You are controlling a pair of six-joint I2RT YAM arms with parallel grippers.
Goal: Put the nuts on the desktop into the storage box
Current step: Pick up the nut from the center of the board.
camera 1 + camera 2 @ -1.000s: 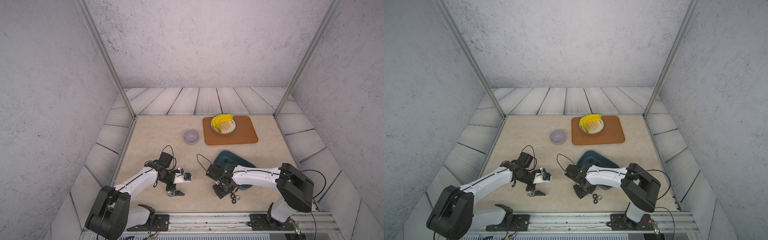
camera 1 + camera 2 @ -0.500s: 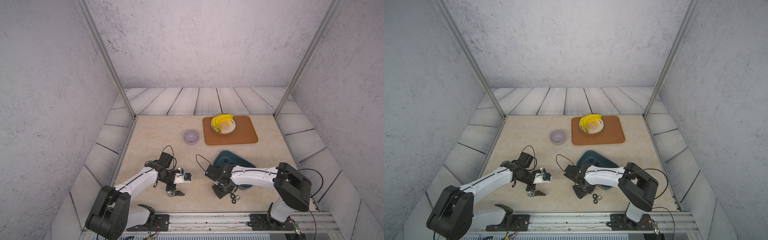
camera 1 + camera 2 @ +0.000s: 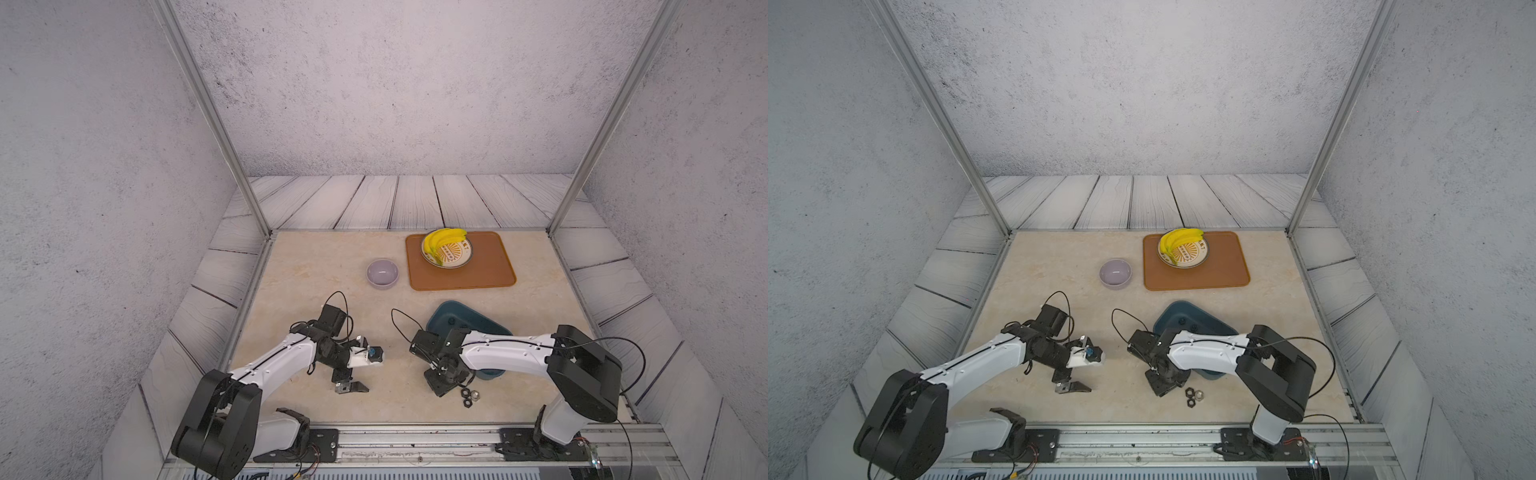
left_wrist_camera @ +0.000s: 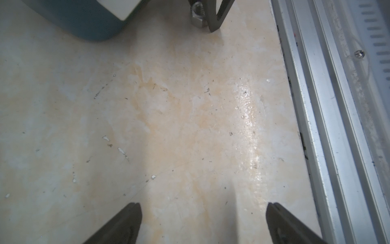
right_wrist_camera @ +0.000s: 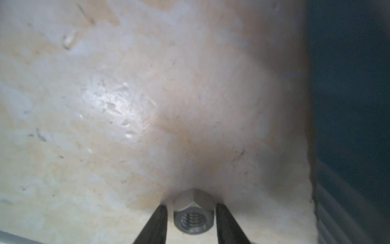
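Edged a shade toward the left claw [image 4: 202, 224] over the last second and pinched in a little: right claw [image 5: 191, 211]. Now straddling a silver nut [image 5: 191, 219] on the desktop [image 5: 137, 116], narrowly parted, with a sliver of gap on one side, not clamped. Reaching low with forearm across the storage box [image 3: 469, 320], wrist pitched down, fingertips at the surface. Three more nuts [image 3: 466, 393] just beside that claw, away from its partner. Unchanged on the left: spread wide, held low, aimed at the right claw, well apart from it.
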